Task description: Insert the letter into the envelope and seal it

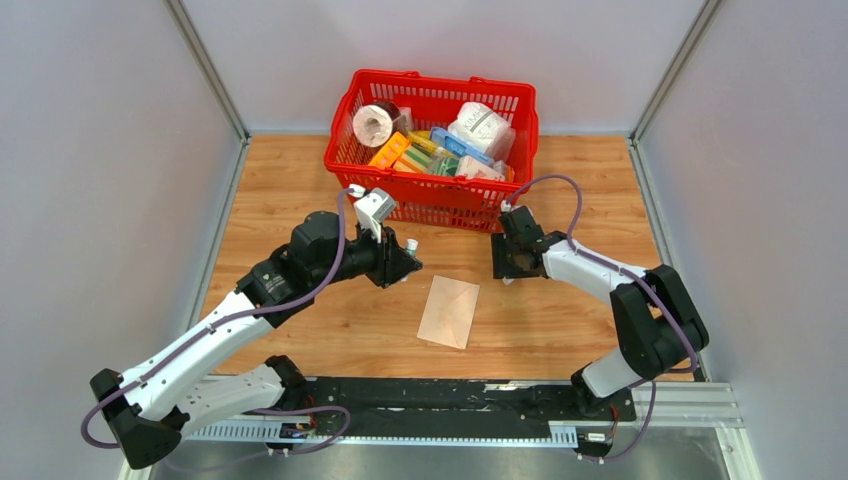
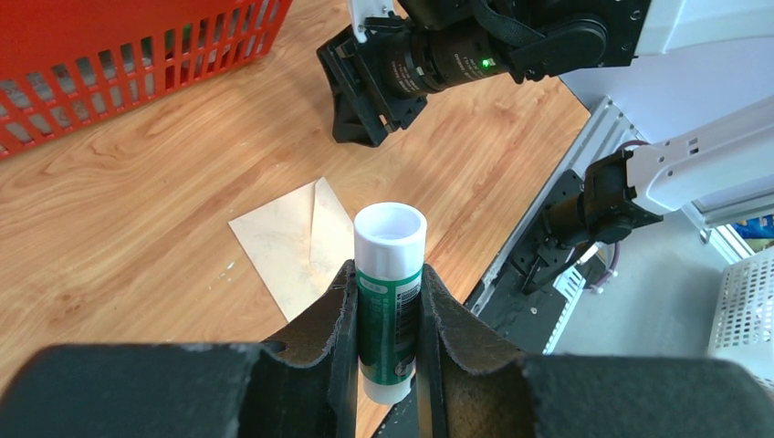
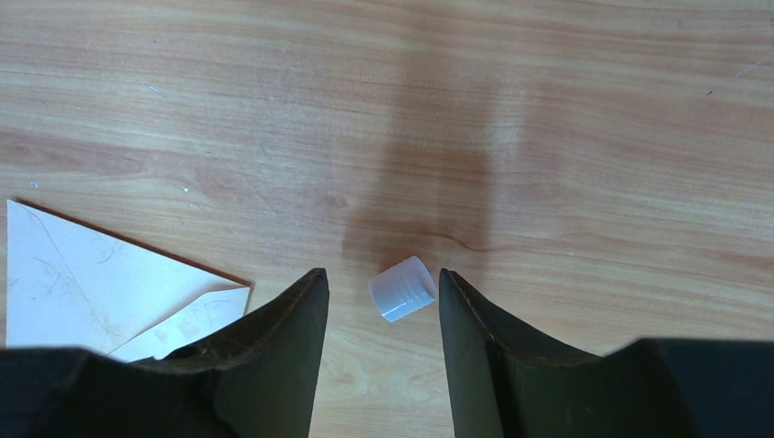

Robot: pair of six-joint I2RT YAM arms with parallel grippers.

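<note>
The tan envelope (image 1: 448,312) lies flat on the wooden table between the two arms; it also shows in the left wrist view (image 2: 283,246) and the right wrist view (image 3: 82,274). The letter is out of view. My left gripper (image 1: 404,262) hovers left of the envelope, shut on an uncapped green-and-white glue stick (image 2: 390,246) that stands between its fingers (image 2: 339,310). My right gripper (image 1: 508,270) is low over the table to the envelope's right, open. A small white cap (image 3: 402,288) lies on the wood between its fingertips (image 3: 306,301), touching neither.
A red basket (image 1: 360,150) filled with packaged goods stands at the back of the table, just behind both grippers. A black mounting rail (image 1: 440,400) runs along the near edge. Grey walls close in the left and right sides.
</note>
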